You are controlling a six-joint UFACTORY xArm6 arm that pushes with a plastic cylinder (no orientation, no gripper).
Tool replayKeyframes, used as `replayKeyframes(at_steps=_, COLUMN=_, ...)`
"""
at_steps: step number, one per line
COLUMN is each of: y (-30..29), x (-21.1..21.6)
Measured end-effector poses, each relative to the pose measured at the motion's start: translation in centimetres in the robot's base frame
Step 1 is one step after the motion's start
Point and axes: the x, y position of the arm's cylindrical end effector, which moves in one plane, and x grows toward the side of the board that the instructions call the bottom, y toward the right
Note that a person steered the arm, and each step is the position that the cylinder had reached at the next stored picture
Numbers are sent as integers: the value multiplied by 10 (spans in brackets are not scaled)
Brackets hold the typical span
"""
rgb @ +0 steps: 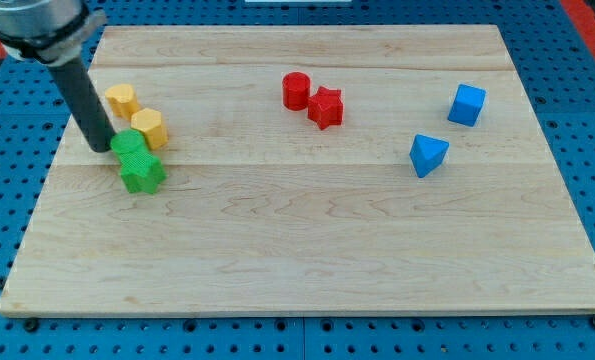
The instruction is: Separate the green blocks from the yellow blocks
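Note:
Two yellow blocks sit at the view's left: one (122, 99) toward the top left, and a hexagonal one (150, 127) just below and right of it. Two green blocks lie right under them: a rounded one (130, 146) touching the hexagonal yellow block, and a star-shaped one (142, 172) below it. My dark rod comes down from the view's top left, and my tip (101, 147) rests against the left side of the rounded green block.
A red cylinder (295, 90) and a red star (325, 107) touch near the top middle. A blue cube (466, 104) and a blue triangular block (427, 155) lie at the right. The wooden board (307, 250) lies on a blue perforated surface.

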Motion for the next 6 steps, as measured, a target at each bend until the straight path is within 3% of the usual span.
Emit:
replayKeyframes(at_steps=3, y=33, x=7)
replayKeyframes(at_steps=4, y=10, x=16)
replayKeyframes(at_steps=5, y=-19, x=63)
replayKeyframes(at_steps=6, y=6, x=97)
